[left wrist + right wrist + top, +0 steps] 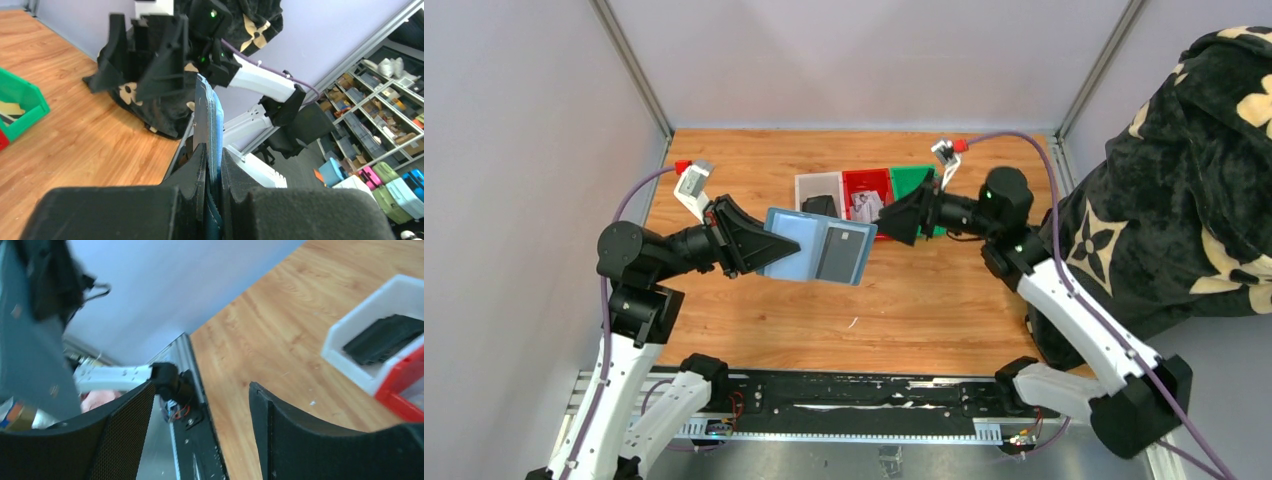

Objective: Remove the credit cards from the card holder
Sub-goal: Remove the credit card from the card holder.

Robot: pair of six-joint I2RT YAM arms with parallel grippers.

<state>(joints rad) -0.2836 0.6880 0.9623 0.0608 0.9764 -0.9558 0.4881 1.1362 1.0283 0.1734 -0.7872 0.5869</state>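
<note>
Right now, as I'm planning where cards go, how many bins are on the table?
3, in a row at the far middle of the table: white bin on the left, red bin in the centre, green bin on the right, partly hidden by the right gripper.

A robotics lab test cell: a wooden tabletop boxed in by pale panels and aluminium posts, robot arms bolted to a black rail, coloured bins at the back. Beyond stand storage shelves (crates, bright suitcases below).
</note>
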